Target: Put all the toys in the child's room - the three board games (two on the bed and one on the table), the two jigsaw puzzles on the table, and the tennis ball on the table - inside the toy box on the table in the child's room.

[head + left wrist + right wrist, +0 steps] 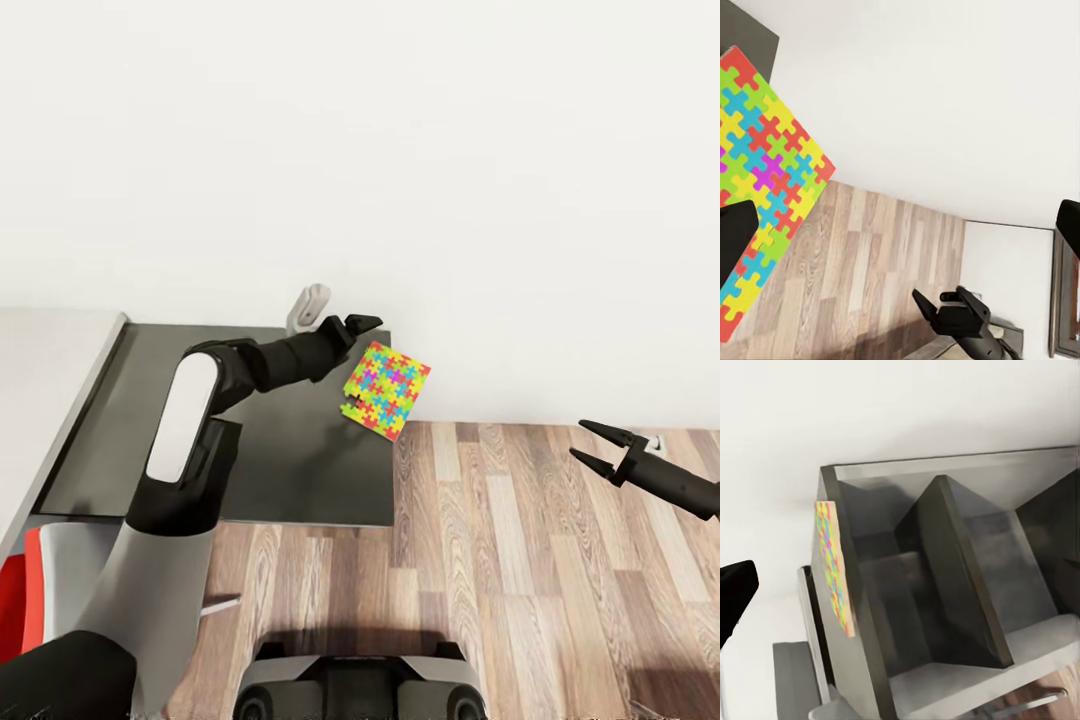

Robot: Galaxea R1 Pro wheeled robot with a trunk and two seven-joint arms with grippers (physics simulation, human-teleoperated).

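**One jigsaw puzzle at the left gripper, counter corner below**

One jigsaw puzzle, a flat square of bright interlocking colours, sat just ahead of the left gripper at the far right corner of the dark counter, its right edge reaching past the counter over the wooden floor. In the head view the left arm stretched across the counter, and its gripper touched or nearly touched the puzzle's upper edge; whether the puzzle was held or merely lay on the counter could not be told. In the left wrist view one dark fingertip overlapped the puzzle and the other showed well apart at the opposite edge, so the jaws stood wide.

The right gripper hung over the floor, well apart from the puzzle, its two pointed fingers spread and holding nothing. In the right wrist view the puzzle appeared edge-on against the counter's side, beyond one dark fingertip. A pale object stood behind the left gripper near the white wall.
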